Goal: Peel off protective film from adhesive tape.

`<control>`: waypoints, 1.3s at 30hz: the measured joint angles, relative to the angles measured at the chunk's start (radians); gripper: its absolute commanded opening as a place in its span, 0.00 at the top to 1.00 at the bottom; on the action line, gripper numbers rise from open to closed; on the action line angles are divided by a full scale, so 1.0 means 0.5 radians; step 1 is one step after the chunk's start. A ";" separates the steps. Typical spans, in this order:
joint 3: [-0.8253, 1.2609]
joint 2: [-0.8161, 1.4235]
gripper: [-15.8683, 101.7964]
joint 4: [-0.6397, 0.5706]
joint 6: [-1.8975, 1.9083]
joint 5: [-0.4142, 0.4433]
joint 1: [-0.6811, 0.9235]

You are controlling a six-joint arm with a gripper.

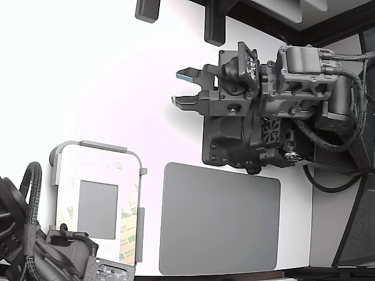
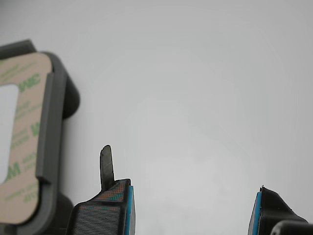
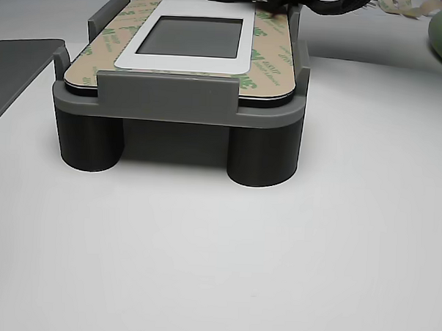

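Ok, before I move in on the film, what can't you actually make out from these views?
- Protective film, exterior view: washed out by glare; its near end is hidden behind the second arm.
- Wrist view: the fixture is cut off by the frame edge.
- Other view: gripper is out of frame.
- Adhesive tape: covered by the film everywhere.

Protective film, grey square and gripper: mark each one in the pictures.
protective film [image 1: 127,219]: exterior view, middle of the yellowish strip's length.
grey square [image 1: 98,209]: exterior view, centre of its face.
gripper [image 1: 183,88]: exterior view, midway between its open fingertips.
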 measured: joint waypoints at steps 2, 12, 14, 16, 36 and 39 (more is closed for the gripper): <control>0.018 0.000 0.96 -0.018 -0.009 0.021 0.006; 0.074 0.000 0.97 -0.307 -1.123 0.341 0.531; 0.074 -0.003 0.97 -0.334 -1.509 0.362 0.531; 0.074 -0.018 0.97 -0.365 -1.835 0.374 0.531; 0.074 -0.494 0.97 -0.657 -3.237 0.120 0.561; 0.074 -0.660 0.97 -0.868 -3.292 0.120 0.620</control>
